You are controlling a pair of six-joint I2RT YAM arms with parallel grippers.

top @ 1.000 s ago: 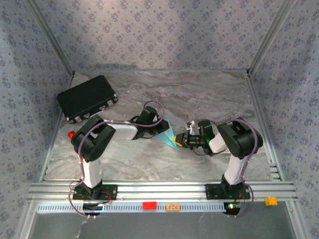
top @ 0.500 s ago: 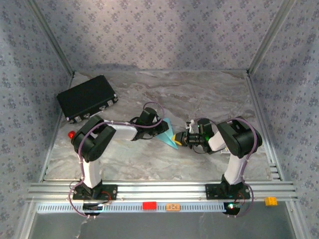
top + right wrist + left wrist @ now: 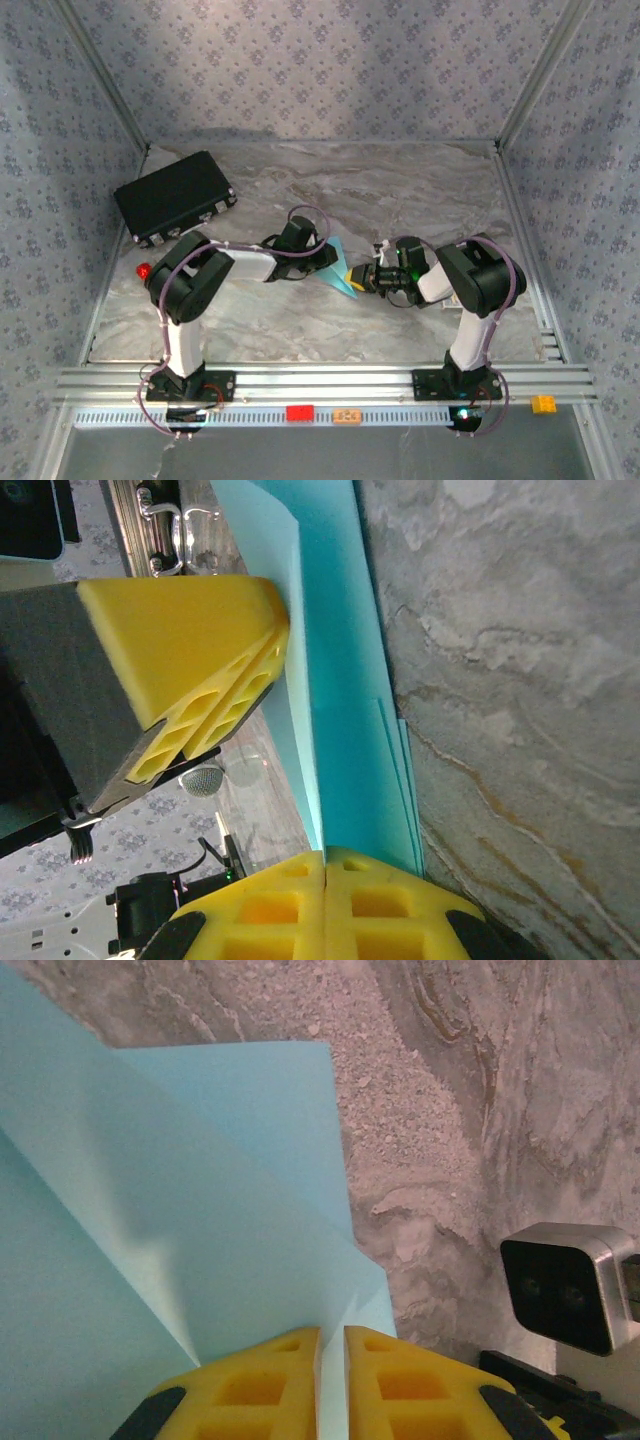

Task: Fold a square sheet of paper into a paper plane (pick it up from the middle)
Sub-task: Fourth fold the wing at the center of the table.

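Note:
The cyan-blue sheet of paper (image 3: 337,266) is folded into a pointed layered wedge and is held just above the marble table between both grippers. My left gripper (image 3: 319,261) pinches its wide end; in the left wrist view the paper (image 3: 200,1210) runs into the thin slit of that gripper (image 3: 332,1332). My right gripper (image 3: 358,280) is shut on the pointed end. In the right wrist view the stacked folds (image 3: 345,680) stand on edge out of the closed gripper (image 3: 325,855), with the left gripper's fingers (image 3: 190,640) beyond.
A black rectangular case (image 3: 175,197) lies at the back left, its latches (image 3: 170,520) seen past the paper. A small red stick (image 3: 144,270) lies by the left arm. The right arm's camera housing (image 3: 570,1285) sits close to the paper. Patterned walls enclose the table.
The right gripper has barely moved, and the paper between the grippers looks about the same. The left arm has barely moved.

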